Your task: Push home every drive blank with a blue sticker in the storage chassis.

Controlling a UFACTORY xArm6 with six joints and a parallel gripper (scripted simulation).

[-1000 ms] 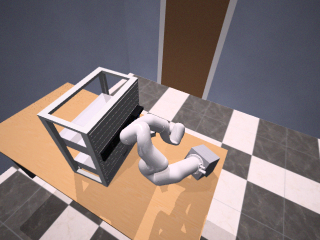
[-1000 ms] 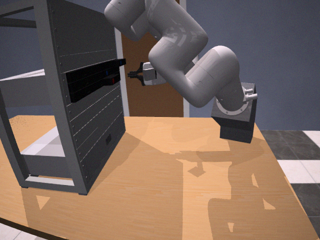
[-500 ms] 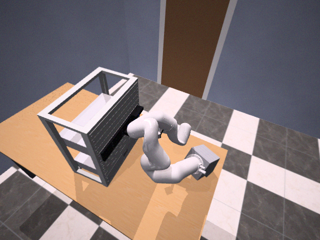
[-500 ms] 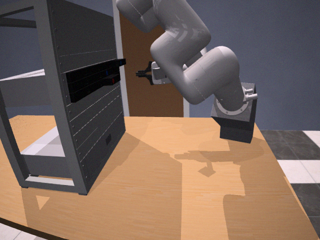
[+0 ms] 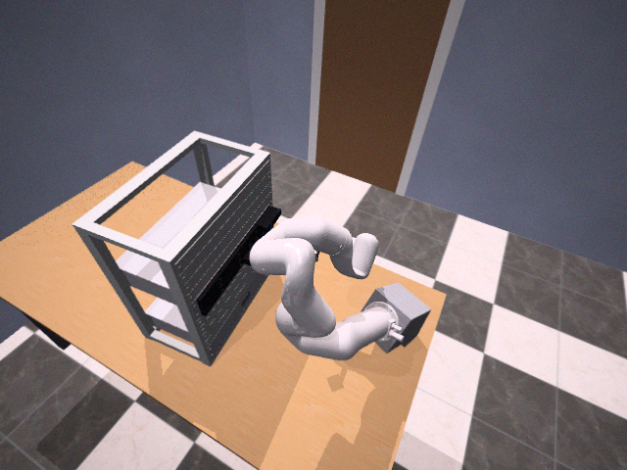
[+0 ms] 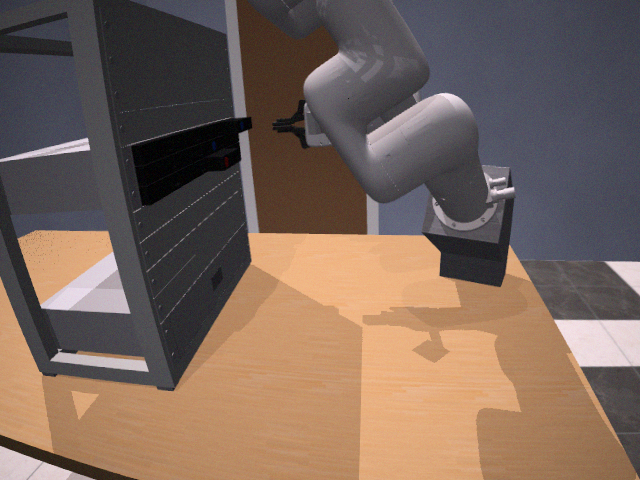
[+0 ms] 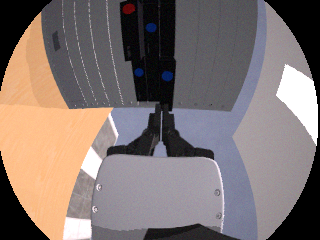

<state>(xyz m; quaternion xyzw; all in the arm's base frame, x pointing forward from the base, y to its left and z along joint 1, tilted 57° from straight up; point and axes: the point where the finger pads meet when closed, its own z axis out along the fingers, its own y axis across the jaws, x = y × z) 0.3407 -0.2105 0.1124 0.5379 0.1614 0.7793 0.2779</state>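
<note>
The grey rack (image 6: 155,206) stands on the wooden table, with the black storage chassis (image 6: 180,157) at mid height of its front. In the wrist view I see three blue stickers (image 7: 167,76), (image 7: 139,72), (image 7: 151,27) and one red sticker (image 7: 128,8) on its blanks. The blank at the top far end with a blue sticker (image 6: 242,124) stands out of the front. A lower blank with the red sticker (image 6: 226,161) also stands out. My gripper (image 6: 281,125) is shut and empty. It hangs level with the top blue-sticker blank, a short gap in front of it, not touching. It also shows in the wrist view (image 7: 162,110).
The arm's grey base block (image 6: 473,242) sits on the table to the right of the rack. The arm's elbow (image 5: 304,253) hides the gripper in the top view. A brown door (image 5: 377,85) stands behind the table.
</note>
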